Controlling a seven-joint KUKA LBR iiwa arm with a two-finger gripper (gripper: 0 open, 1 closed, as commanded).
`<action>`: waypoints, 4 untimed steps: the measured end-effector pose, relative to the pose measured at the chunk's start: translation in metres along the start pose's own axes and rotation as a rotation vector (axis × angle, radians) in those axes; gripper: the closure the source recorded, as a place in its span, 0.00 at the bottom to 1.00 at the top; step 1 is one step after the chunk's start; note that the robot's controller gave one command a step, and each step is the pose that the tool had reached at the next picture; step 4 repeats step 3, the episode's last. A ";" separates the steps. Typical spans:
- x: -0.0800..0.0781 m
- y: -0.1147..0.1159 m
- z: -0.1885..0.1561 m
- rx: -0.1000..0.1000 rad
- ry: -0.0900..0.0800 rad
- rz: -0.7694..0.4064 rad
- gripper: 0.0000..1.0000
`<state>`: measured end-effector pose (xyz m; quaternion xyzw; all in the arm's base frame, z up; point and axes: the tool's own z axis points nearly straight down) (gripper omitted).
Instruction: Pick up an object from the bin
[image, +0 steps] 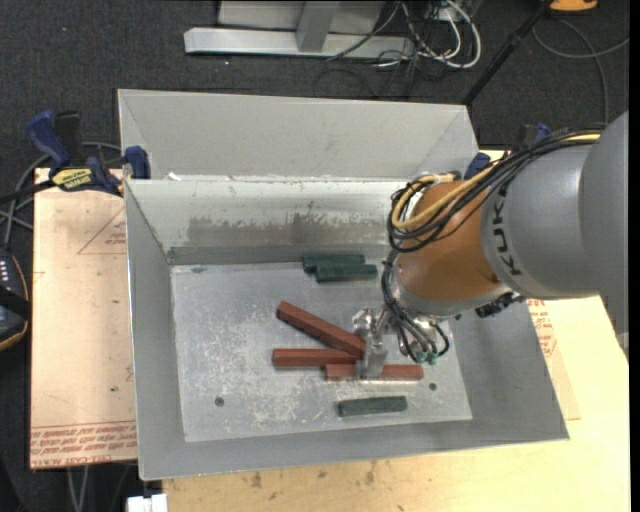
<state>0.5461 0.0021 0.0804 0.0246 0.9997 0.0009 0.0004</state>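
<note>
Three reddish-brown rectangular bars (318, 357) overlap, half hidden under the gripper (372, 352); can't tell if it's clamped. Scuffed grey metal bin (225, 400).

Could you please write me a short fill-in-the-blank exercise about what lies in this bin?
The gripper hangs over a cluster of bars coloured ___.
The back block and the front block are both dark ___.
The arm enters the bin from the view's ___ side.
Missing words: reddish-brown; green; right.
</note>
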 end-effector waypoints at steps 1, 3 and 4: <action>0.000 0.000 0.002 0.000 -0.002 0.000 0.00; 0.006 0.043 -0.127 -0.002 -0.009 0.156 1.00; 0.006 0.043 -0.127 -0.002 -0.009 0.156 1.00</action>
